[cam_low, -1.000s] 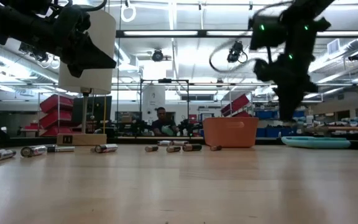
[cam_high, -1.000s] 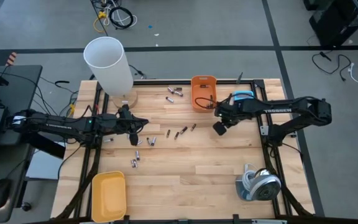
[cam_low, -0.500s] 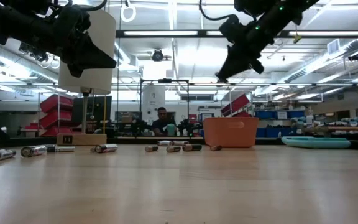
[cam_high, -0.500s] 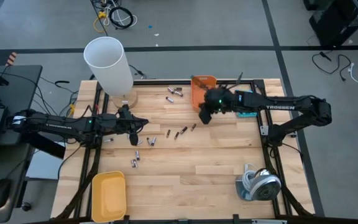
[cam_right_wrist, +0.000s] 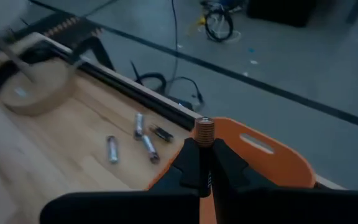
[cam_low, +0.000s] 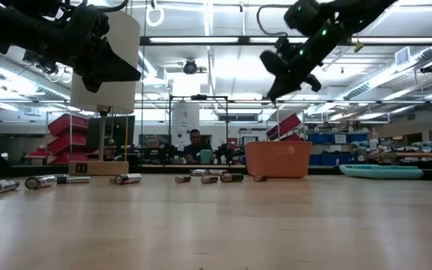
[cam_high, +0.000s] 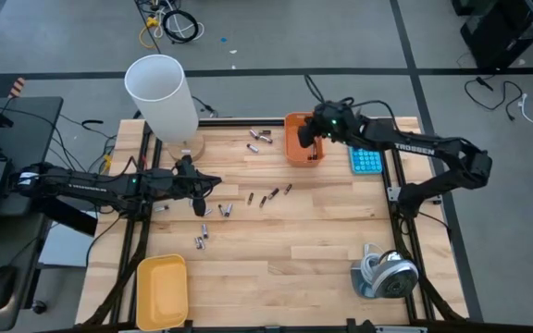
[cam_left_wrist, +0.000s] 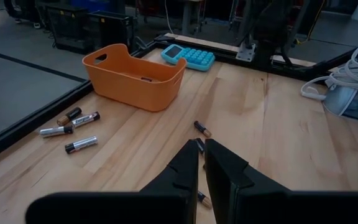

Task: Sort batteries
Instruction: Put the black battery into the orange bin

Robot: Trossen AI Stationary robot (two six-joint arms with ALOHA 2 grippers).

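- One orange bin (cam_high: 303, 137), one yellow tray (cam_high: 161, 289), one blue calculator (cam_high: 366, 161).
- About a dozen batteries (cam_high: 260, 139) lie loose on the table (cam_high: 294, 250).
- Right gripper (cam_right_wrist: 203, 144) hovers above the orange bin, jaws pinching one battery (cam_right_wrist: 204, 129).
- Left gripper (cam_high: 202, 196) hangs over mid-table, jaws pressed nearly together, holding nothing visible.

The right gripper (cam_high: 310, 139), closed on a battery (cam_right_wrist: 204, 128), has been swung from beside the blue calculator (cam_high: 366, 161) across the tabletop (cam_high: 294, 240) to above the orange bin (cam_high: 302, 148), and the calculator has thereby been uncovered.
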